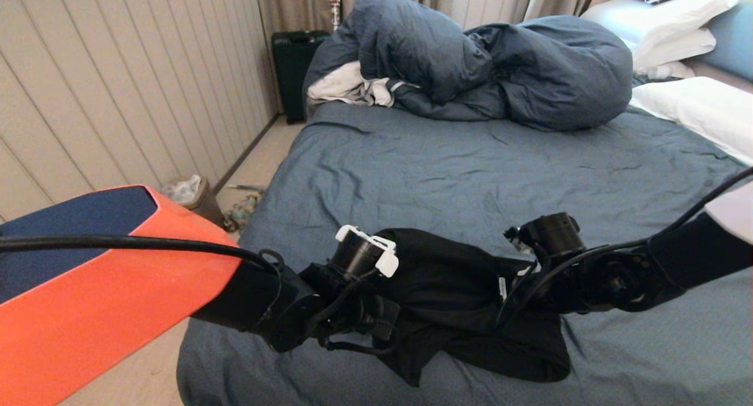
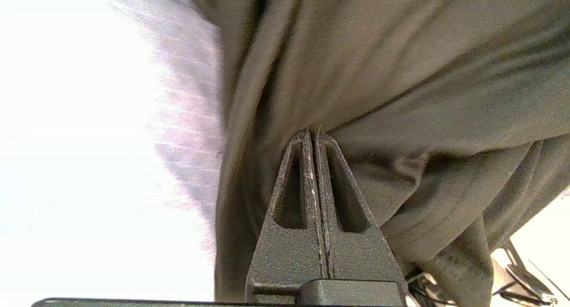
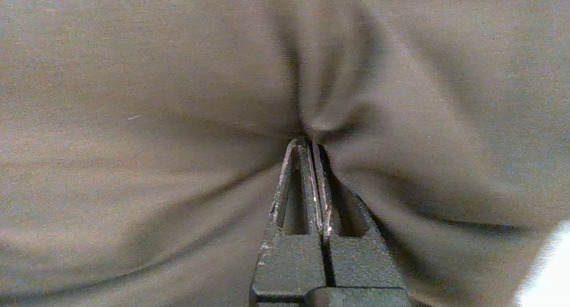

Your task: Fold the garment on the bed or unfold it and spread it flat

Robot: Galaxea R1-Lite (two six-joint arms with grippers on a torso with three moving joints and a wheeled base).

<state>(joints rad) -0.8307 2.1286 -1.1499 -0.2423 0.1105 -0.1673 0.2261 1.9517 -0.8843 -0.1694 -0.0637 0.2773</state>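
Black thin fabric: the garment point(image 1: 470, 300), lying in a bunched heap between the two arms at the near end of the bed point(image 1: 470, 165), its lower folds resting on the slate-blue sheet. Left gripper point(image 2: 314, 135): jaws pressed together, a pinch of cloth caught at the tips. Right gripper point(image 3: 309, 142): jaws likewise clamped on a fold, creases radiating from the pinch. No print or lettering is to be seen from here. Step in hand, as judged: the shirt is gripped at two points, to be spread. Next move, as judged: the arms are to be drawn apart until the cloth is taut, then laid flat onto the open sheet, well short of the duvet point(image 1: 500, 70).
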